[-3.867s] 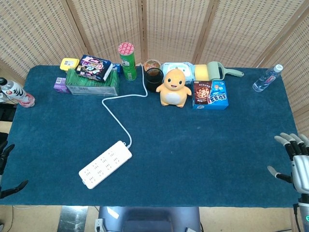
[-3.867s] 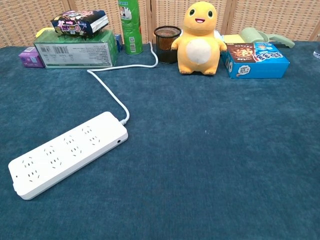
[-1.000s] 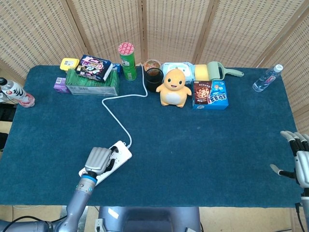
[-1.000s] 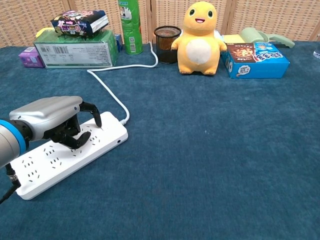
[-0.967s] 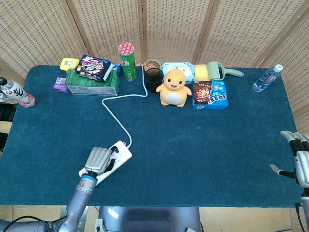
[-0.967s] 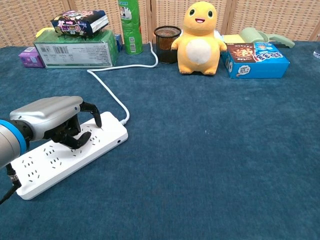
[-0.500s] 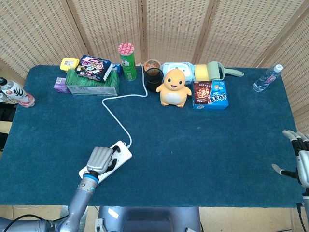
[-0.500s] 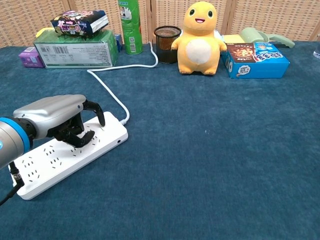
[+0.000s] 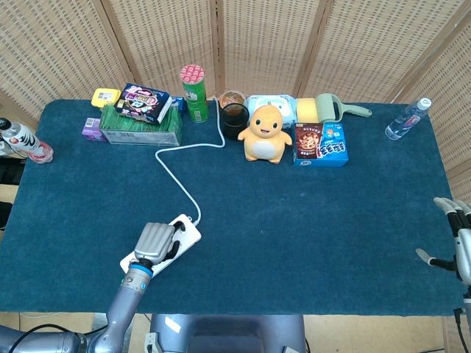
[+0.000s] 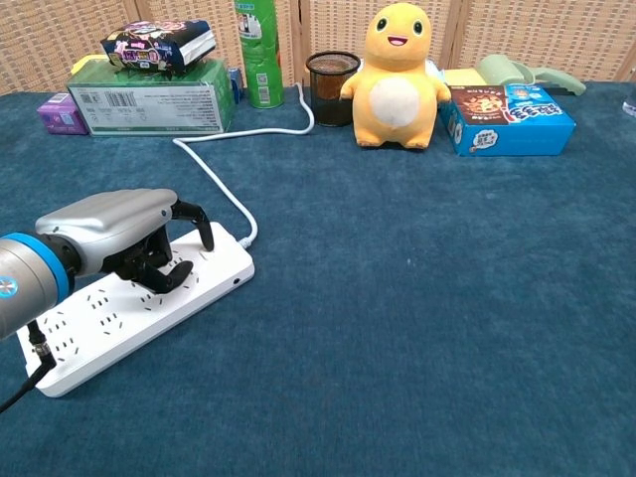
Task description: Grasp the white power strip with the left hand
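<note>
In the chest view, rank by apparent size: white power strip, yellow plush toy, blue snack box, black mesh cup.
1. White power strip, though it lies nearest the camera, which inflates it.
2. Yellow plush toy and blue snack box: look alike in area, not ranked.
3. Black mesh cup, clearly smallest.

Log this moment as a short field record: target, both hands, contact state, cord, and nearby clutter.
target: white power strip, lying flat on the blue cloth table, near the left front edge
left hand: grey left hand arched over the strip's cord end, fingers curled down onto it; strip not visibly lifted
right hand: right hand at the table's right edge, fingers apart, holding nothing
cord: white cord runs from the strip to the back row
clutter: yellow plush toy, blue snack box, green box
</note>
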`<action>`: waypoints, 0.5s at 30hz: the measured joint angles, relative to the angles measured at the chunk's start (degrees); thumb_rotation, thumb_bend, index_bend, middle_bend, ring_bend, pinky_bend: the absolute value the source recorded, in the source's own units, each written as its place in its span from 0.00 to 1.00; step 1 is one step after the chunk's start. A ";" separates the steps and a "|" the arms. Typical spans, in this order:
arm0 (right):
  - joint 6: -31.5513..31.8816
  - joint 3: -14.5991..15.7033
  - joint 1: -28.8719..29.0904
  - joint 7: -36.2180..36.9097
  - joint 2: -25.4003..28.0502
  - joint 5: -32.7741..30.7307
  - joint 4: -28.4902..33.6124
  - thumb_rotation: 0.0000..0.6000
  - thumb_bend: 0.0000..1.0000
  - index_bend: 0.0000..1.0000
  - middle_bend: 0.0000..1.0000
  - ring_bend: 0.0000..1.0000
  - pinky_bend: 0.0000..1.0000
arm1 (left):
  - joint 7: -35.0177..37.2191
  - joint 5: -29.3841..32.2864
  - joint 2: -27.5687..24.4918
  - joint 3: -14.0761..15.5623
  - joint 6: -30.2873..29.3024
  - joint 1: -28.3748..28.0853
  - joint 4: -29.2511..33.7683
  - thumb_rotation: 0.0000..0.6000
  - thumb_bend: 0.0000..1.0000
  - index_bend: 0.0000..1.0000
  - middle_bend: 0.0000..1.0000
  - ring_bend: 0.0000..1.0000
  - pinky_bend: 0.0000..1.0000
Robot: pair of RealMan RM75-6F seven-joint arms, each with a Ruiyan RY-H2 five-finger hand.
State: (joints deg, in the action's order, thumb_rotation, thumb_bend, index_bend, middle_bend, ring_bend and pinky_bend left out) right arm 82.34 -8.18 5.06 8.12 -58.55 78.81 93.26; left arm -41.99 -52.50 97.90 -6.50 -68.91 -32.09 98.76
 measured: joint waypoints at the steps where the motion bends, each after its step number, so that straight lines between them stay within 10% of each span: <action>1: 0.12 0.02 -0.07 0.08 0.01 0.04 -0.01 1.00 0.00 0.13 0.14 0.11 0.00 | -0.09 0.17 -0.01 0.11 -0.01 -0.02 0.00 1.00 0.54 0.34 1.00 1.00 1.00; 15: -0.13 -0.30 0.06 0.36 0.42 -0.31 0.08 1.00 0.00 0.13 0.14 0.11 0.00 | -0.21 1.46 0.34 0.83 -0.11 -0.50 -0.85 1.00 0.54 0.34 1.00 1.00 1.00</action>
State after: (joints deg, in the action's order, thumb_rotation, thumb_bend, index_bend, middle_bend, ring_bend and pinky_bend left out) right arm 82.21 -8.47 5.12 8.48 -58.13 78.51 93.34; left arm -42.20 -51.04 98.25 -5.68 -69.02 -32.59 97.92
